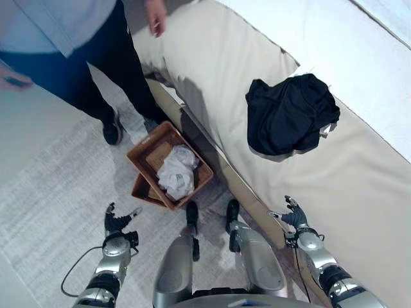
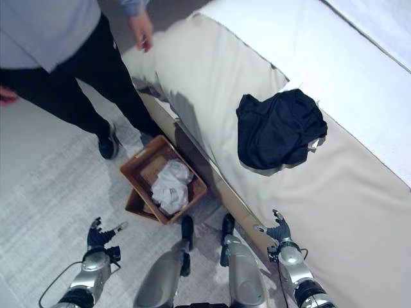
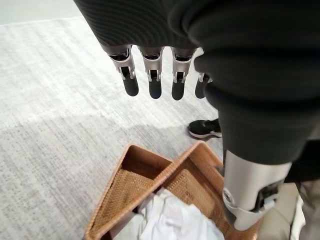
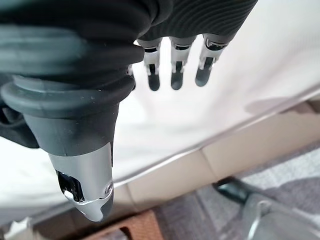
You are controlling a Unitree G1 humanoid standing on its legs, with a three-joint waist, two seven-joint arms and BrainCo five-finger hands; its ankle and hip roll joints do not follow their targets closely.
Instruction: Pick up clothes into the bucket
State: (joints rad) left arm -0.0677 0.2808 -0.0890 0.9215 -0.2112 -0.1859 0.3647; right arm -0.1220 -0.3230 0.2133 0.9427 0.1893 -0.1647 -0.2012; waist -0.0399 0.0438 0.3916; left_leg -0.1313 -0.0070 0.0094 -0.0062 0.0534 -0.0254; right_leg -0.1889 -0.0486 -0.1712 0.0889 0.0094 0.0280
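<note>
While a black garment lies crumpled on the beige bed, well up the mattress from its floor-side edge, neither hand touches any cloth. The brown woven basket sits on the grey carpet just beside the bed's edge, at the side nearer the robot's left. It appears to be two baskets nested or stacked, the lower one peeking out at the corner. White clothes are bunched inside the upper basket, filling its half nearest the robot.

The left hand hangs over the carpet, away from the bed and a little short of the basket, its fingers straight and spread with nothing between them; its wrist view looks past them down onto the basket's woven rim and the white cloth. The right hand hovers at the near edge of the bed, far from the black garment, its fingers likewise relaxed and empty, with the pale bed cover beyond them.

A person in dark trousers and a light top stands on the carpet beyond the basket, one shoe close to its far corner and one hand hanging near the end of the bed.
</note>
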